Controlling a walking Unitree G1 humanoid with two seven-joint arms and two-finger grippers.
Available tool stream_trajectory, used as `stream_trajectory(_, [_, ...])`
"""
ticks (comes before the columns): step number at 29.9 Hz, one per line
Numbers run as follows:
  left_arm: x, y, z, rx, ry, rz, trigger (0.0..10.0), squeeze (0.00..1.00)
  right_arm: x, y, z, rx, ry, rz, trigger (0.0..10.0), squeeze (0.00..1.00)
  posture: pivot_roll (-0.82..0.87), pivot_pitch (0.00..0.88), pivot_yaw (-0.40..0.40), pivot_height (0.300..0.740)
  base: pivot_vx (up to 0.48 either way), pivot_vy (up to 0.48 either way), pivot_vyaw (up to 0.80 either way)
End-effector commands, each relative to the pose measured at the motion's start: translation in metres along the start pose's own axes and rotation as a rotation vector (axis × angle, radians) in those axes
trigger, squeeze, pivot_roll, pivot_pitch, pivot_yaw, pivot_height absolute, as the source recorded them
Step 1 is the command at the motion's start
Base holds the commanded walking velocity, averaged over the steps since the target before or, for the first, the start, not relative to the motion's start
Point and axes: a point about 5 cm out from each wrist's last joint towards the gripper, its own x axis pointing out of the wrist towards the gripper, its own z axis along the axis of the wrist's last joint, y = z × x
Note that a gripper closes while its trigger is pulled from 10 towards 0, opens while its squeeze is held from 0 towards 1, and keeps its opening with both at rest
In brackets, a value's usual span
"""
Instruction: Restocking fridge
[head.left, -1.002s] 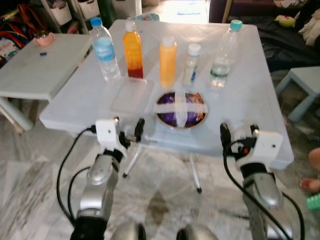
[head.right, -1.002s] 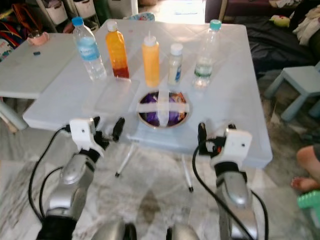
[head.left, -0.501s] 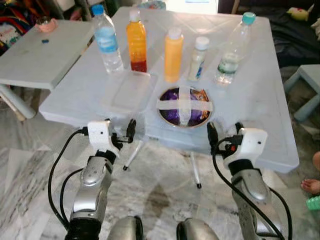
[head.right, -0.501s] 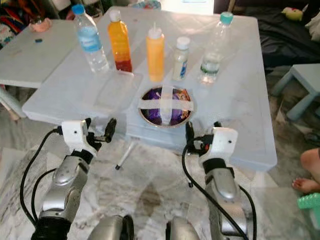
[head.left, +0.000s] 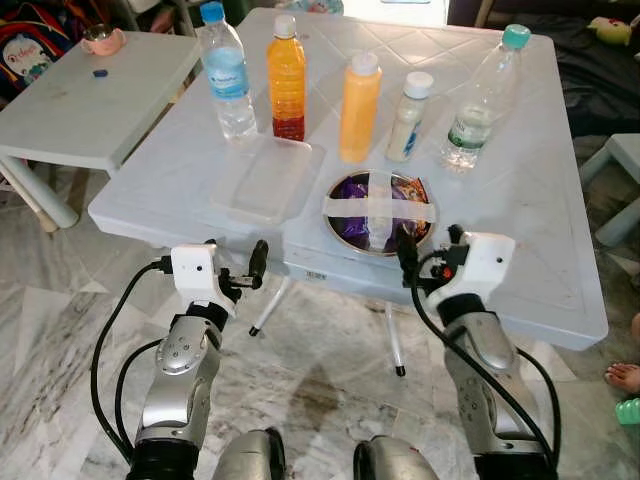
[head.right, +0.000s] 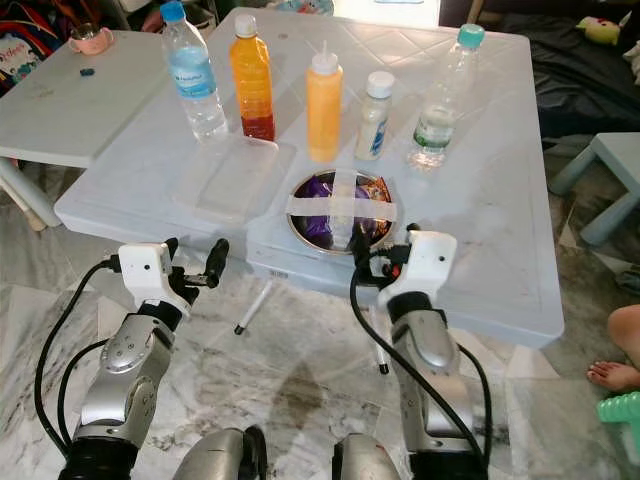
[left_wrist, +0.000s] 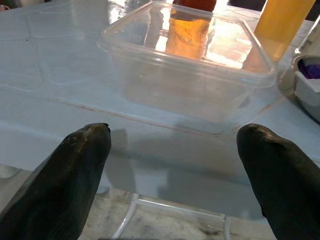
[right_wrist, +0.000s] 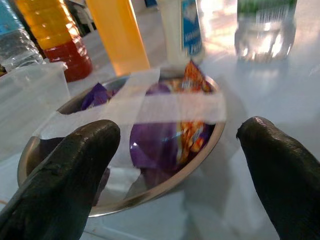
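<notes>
1. Right hand spread wide, holding nothing, right at the near rim of the taped steel bowl of snacks on the table.
2. Left hand also wide and bare, above the table's front edge, facing the clear plastic box.
3. Best to slide one finger on each side of the bowl's rim, squeeze slowly, lift level.
4. Bottles lined up just behind; little room there.
5. Plenty of open floor near the table's front edge.

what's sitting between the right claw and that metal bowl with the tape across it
Nothing: in the right wrist view, the open right claw is right at the near rim of the taped metal bowl.
</notes>
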Motion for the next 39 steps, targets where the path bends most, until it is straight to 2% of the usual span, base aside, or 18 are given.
stream_trajectory(1, [-0.001, 0.003, 0.003, 0.022, -0.006, 0.006, 10.0, 0.00, 0.000, -0.003, -0.004, 0.021, 0.027, -0.016, 10.0, 0.00, -0.03, 0.134, 0.037, 0.740, 0.000, 0.000, 0.00])
stream_trajectory(12, [-0.002, -0.001, 0.003, 0.016, -0.006, -0.001, 10.0, 0.00, -0.002, 0.003, -0.024, 0.066, 0.209, 0.023, 10.0, 0.00, -0.03, 0.138, 0.032, 0.740, 0.000, 0.000, 0.00])
stream_trajectory(13, [-0.001, -0.002, 0.003, 0.015, -0.005, -0.002, 10.0, 0.00, -0.002, 0.002, -0.026, 0.075, 0.230, 0.023, 4.4, 0.00, -0.03, 0.138, 0.032, 0.740, 0.000, 0.000, 0.00])
stream_trajectory(14, [0.000, -0.002, 0.003, 0.014, -0.006, -0.004, 10.0, 0.00, -0.002, 0.001, -0.025, 0.085, 0.246, 0.018, 0.0, 0.00, -0.03, 0.140, 0.031, 0.740, 0.000, 0.000, 0.00])
stream_trajectory(18, [0.001, -0.003, 0.003, 0.013, -0.007, -0.006, 10.0, 0.00, 0.000, -0.004, -0.021, 0.098, 0.252, -0.019, 0.0, 0.00, -0.04, 0.140, 0.032, 0.740, 0.000, 0.000, 0.00])
stream_trajectory(19, [0.001, -0.003, 0.003, 0.012, -0.007, -0.007, 10.0, 0.00, 0.001, -0.006, -0.019, 0.110, 0.247, -0.035, 0.8, 0.00, -0.04, 0.140, 0.032, 0.740, 0.000, 0.000, 0.00])
stream_trajectory(20, [0.001, -0.004, 0.003, 0.012, -0.007, -0.008, 10.0, 0.00, 0.002, -0.007, -0.017, 0.119, 0.243, -0.044, 0.8, 0.00, -0.04, 0.139, 0.034, 0.740, 0.000, 0.000, 0.00])
stream_trajectory(21, [0.001, -0.004, 0.003, 0.011, -0.007, -0.009, 10.0, 0.00, 0.003, -0.009, -0.015, 0.121, 0.238, -0.053, 2.4, 0.00, -0.04, 0.140, 0.034, 0.740, 0.000, 0.000, 0.00])
stream_trajectory(24, [0.001, -0.005, 0.003, 0.011, -0.007, -0.010, 10.0, 0.00, 0.004, -0.011, -0.011, 0.123, 0.224, -0.069, 1.7, 0.00, -0.04, 0.140, 0.035, 0.740, 0.000, 0.000, 0.00])
stream_trajectory(26, [0.001, -0.005, 0.003, 0.012, -0.007, -0.011, 10.0, 0.00, 0.005, -0.014, -0.008, 0.128, 0.214, -0.087, 2.1, 0.00, -0.04, 0.140, 0.036, 0.740, 0.000, 0.000, 0.00])
stream_trajectory(28, [0.001, -0.005, 0.004, 0.014, -0.009, -0.013, 10.0, 0.00, 0.005, -0.020, -0.005, 0.126, 0.214, -0.124, 3.5, 0.00, -0.04, 0.141, 0.036, 0.740, 0.000, 0.000, 0.00])
stream_trajectory(31, [0.001, -0.006, 0.004, 0.015, -0.009, -0.013, 10.0, 0.00, 0.005, -0.022, -0.004, 0.126, 0.214, -0.139, 3.5, 0.00, -0.04, 0.141, 0.037, 0.740, 0.000, 0.000, 0.00])
stream_trajectory(32, [0.001, -0.006, 0.004, 0.016, -0.009, -0.014, 10.0, 0.00, 0.005, -0.024, -0.003, 0.126, 0.217, -0.153, 3.9, 0.00, -0.04, 0.142, 0.037, 0.740, 0.000, 0.000, 0.00])
stream_trajectory(33, [0.002, -0.006, 0.004, 0.018, -0.010, -0.017, 10.0, 0.00, 0.003, -0.031, 0.000, 0.120, 0.214, -0.185, 6.7, 0.00, -0.04, 0.143, 0.039, 0.740, 0.000, 0.000, 0.00])
stream_trajectory(34, [0.002, -0.006, 0.004, 0.018, -0.010, -0.017, 10.0, 0.00, 0.002, -0.034, 0.001, 0.117, 0.213, -0.193, 6.7, 0.00, -0.04, 0.143, 0.039, 0.740, 0.000, 0.000, 0.00])
stream_trajectory(35, [0.002, -0.007, 0.004, 0.020, -0.010, -0.019, 10.0, 0.00, 0.001, -0.038, 0.003, 0.109, 0.207, -0.206, 8.6, 0.00, -0.04, 0.143, 0.041, 0.740, 0.000, 0.000, 0.00])
stream_trajectory(36, [0.002, -0.007, 0.004, 0.020, -0.009, -0.020, 10.0, 0.00, 0.001, -0.040, 0.003, 0.104, 0.206, -0.212, 9.7, 0.00, -0.04, 0.143, 0.043, 0.740, 0.000, 0.000, 0.00])
stream_trajectory(39, [0.002, -0.007, 0.004, 0.021, -0.008, -0.022, 10.0, 0.00, 0.002, -0.044, 0.004, 0.095, 0.206, -0.223, 10.0, 0.00, -0.05, 0.143, 0.044, 0.740, 0.000, 0.000, 0.00])
